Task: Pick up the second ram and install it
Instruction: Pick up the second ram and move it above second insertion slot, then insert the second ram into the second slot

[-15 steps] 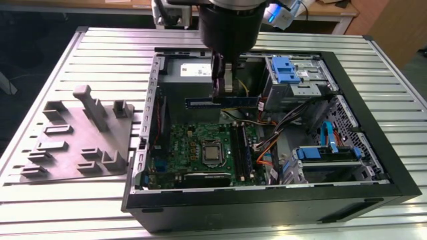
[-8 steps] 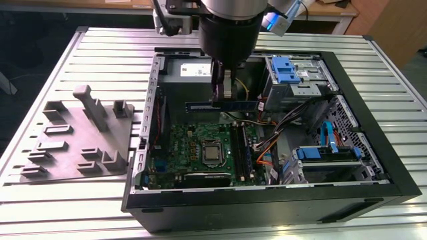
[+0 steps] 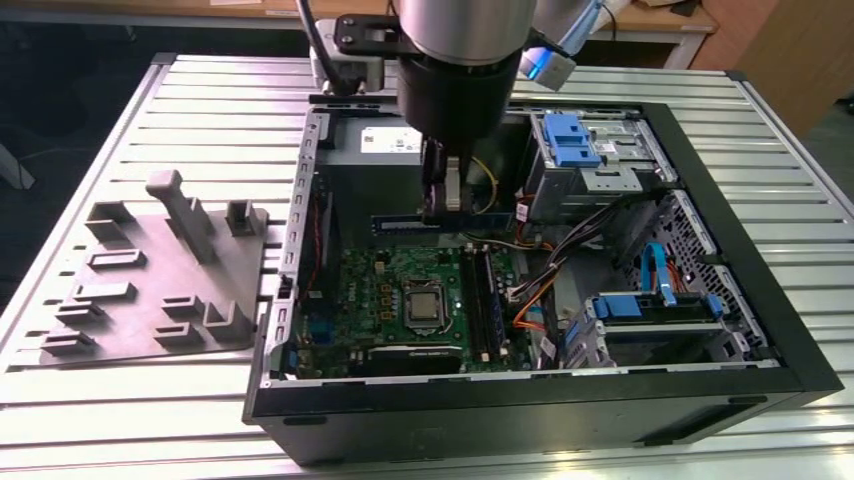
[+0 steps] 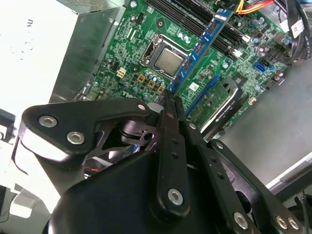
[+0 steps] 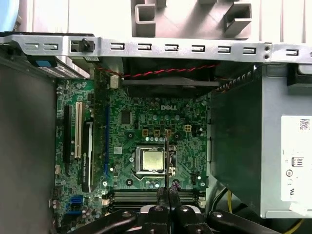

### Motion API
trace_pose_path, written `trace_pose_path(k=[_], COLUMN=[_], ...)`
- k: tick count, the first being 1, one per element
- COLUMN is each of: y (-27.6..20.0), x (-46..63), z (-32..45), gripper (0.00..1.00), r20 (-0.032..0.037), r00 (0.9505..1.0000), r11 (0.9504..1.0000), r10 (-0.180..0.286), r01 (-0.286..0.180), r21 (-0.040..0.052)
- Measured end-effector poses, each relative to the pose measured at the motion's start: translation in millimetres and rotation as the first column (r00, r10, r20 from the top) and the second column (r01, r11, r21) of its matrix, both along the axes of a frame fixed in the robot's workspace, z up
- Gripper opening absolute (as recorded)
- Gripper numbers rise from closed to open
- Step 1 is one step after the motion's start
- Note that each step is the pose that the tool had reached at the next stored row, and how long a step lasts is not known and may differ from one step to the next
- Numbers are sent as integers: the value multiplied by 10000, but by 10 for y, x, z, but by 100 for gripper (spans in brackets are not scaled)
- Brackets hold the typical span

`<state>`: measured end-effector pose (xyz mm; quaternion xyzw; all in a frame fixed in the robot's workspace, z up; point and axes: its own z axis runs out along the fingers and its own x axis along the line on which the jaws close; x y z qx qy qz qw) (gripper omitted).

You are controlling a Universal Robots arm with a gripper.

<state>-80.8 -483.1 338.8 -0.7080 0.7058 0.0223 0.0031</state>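
A pale metal table (image 3: pixel 200 110) of long ribbed slats lies well below the pincer (image 3: pixel 447 205) and spreads out on every side of it, evenly lit with soft glare. Beyond the pincer, past the table's far edge, runs a light wooden desk (image 3: pixel 654 22). Toward the exterior view's left the floor (image 3: pixel 54 90) is dark. Opposite stands a brown panel (image 3: pixel 754 35), perhaps a cabinet side.

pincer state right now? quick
Pincer: closed, holding the memory stick by its middle, over the motherboard.
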Motion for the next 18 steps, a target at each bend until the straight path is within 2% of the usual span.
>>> trace_pose_path(k=[5,9,12,18], y=[0,0,0,0], x=[1,0,0,0], z=[-76,-89,-132,-139], gripper=[11,11,11,11], r20=[19,20,21,20], r00=[9999,9999,9999,9999], r11=[9999,9999,9999,9999], r10=[107,114,113,114], r01=[-107,-114,-113,-114], r21=[2,13,18,20])
